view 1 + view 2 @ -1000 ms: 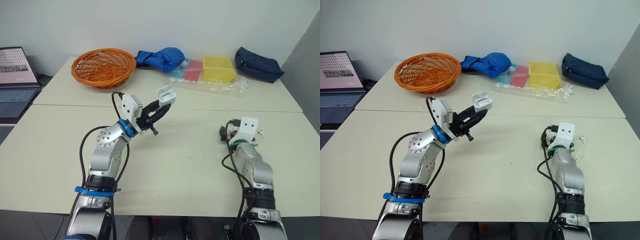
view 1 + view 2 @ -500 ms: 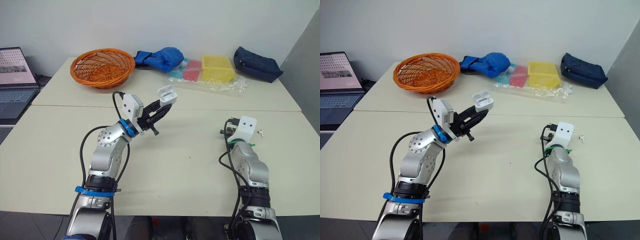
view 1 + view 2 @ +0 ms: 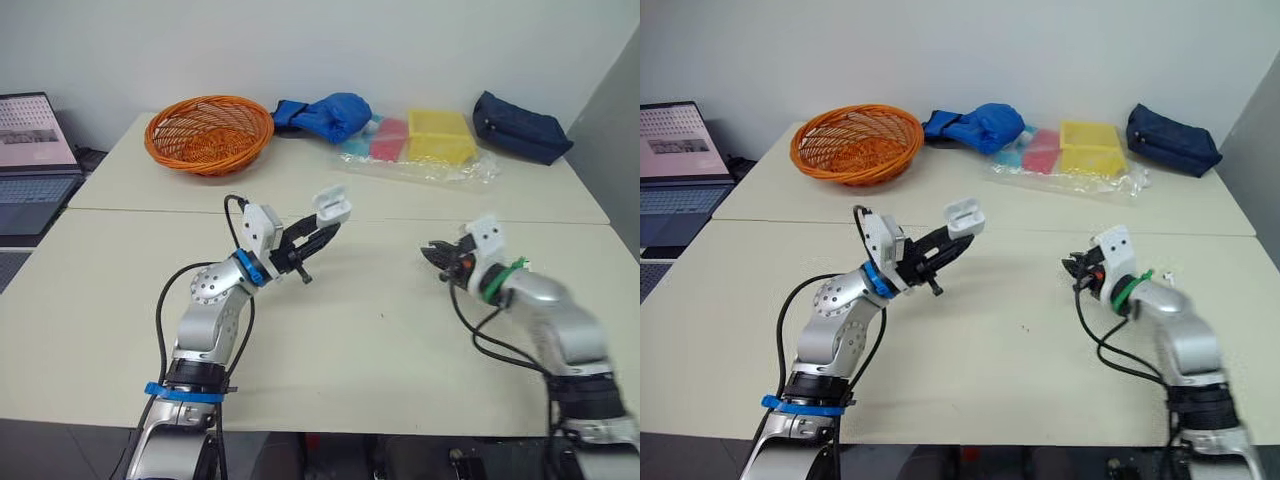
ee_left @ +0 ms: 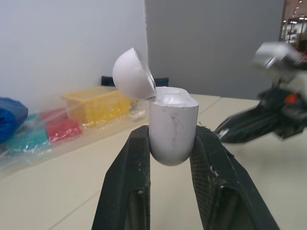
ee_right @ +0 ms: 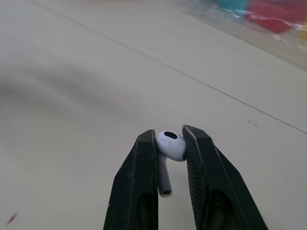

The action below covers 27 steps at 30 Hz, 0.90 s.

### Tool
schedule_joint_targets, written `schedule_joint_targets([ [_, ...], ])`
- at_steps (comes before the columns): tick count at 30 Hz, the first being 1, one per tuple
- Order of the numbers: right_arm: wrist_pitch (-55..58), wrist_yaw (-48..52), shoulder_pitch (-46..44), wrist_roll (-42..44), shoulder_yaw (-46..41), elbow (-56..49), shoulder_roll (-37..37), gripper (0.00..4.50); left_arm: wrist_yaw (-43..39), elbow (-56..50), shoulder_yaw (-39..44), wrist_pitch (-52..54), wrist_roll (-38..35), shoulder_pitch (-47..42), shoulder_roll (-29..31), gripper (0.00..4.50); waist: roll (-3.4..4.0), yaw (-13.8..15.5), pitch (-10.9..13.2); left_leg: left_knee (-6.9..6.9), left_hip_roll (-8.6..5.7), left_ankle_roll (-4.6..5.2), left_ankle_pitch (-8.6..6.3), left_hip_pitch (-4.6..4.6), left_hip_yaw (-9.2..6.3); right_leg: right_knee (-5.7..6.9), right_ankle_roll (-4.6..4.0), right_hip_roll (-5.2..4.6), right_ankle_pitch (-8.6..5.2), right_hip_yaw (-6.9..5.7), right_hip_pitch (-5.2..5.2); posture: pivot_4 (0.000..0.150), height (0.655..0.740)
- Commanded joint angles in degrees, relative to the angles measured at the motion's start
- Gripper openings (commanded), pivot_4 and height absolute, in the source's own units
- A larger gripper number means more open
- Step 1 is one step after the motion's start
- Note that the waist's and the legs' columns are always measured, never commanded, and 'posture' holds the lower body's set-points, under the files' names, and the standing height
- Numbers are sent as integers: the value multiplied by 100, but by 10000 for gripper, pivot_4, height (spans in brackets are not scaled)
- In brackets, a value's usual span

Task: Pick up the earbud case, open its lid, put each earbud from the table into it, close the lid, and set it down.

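The right gripper (image 5: 169, 139) has its two black fingers (image 5: 139, 191) closed on a white earbud (image 5: 170, 146). The round head of it sits between the fingertips, and its stem points back along the fingers toward the wrist. In the right wrist view this pinch is plain, but in the head views the earbud is too small to tell. Below these fingers the table (image 3: 380, 340) is bare, and a thin seam crosses it farther out. The left gripper (image 3: 315, 235) clamps the white earbud case (image 4: 172, 129) by its lower body, one finger pressed on each side, and holds it above the table. The lid (image 4: 130, 74) stands open, tipped back on its hinge to one side of the case's top. The left wrist view shows light scuffs on the case body. Beyond the left fingertips it also shows the right gripper, blurred, pointing toward the case with open air between them. In the head views the two grippers face each other, well apart, with free table under both. Far past the fingertips an orange basket (image 3: 208, 133), a blue bundle (image 3: 325, 113), a clear plastic bag (image 3: 460, 170) with a yellow box (image 3: 437, 137) and a dark blue pouch (image 3: 520, 127) lie along the wall edge. A laptop (image 3: 35, 150) stands off the left side of the table, and the writing on its screen is too small to read.
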Motion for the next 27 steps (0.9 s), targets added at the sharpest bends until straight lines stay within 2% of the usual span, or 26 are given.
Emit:
schedule_joint_targets([
  [1, -383, 1485, 441, 155, 225, -281, -909, 4303, -125, -60, 24, -279, -37, 12, -2, 7774, 0, 19, 1, -1, 1, 0, 0, 0, -3, 1, -1, 1, 0, -2, 0, 1500, 7400],
  [6, -1232, 2277, 807, -134, 411, 122, -1496, 4303, -152, -96, -9, -336, -54, 123, -48, 7774, -5, -19, 5, 0, -3, 0, 0, 4, 14, -1, 3, -3, 2, 4, 0, 1500, 7400],
  [13, -1979, 2643, 1163, -468, 457, 589, -1669, 4303, -159, -190, -5, -330, -58, 217, -45, 7774, -5, -10, 5, 3, -2, -1, 1, 10, 10, 9, 4, -1, 2, 3, 0, 1500, 7400],
  [19, -2137, 2952, 2052, -538, -289, 583, -2600, 4303, -179, -369, 60, -274, -117, 356, 77, 7774, -3, 27, 5, 3, -10, -2, 0, 7, 18, 4, 5, -8, 2, 3, 1, 1500, 7400],
  [22, -1924, 2697, 2273, -615, -623, 484, -2862, 4303, -133, -418, 58, -267, -121, 400, 102, 7774, -5, 21, 6, 7, -8, -2, 0, 9, 22, 4, 8, -10, 4, 2, 3, 1500, 7400],
  [27, -2699, 2854, 2694, -1344, -730, 924, -3510, 4303, -69, -573, 5, -185, -131, 521, 80, 7774, -3, 7, 5, 21, -5, -2, 1, 15, 19, 14, 12, -7, 7, 2, 6, 1500, 7400],
])
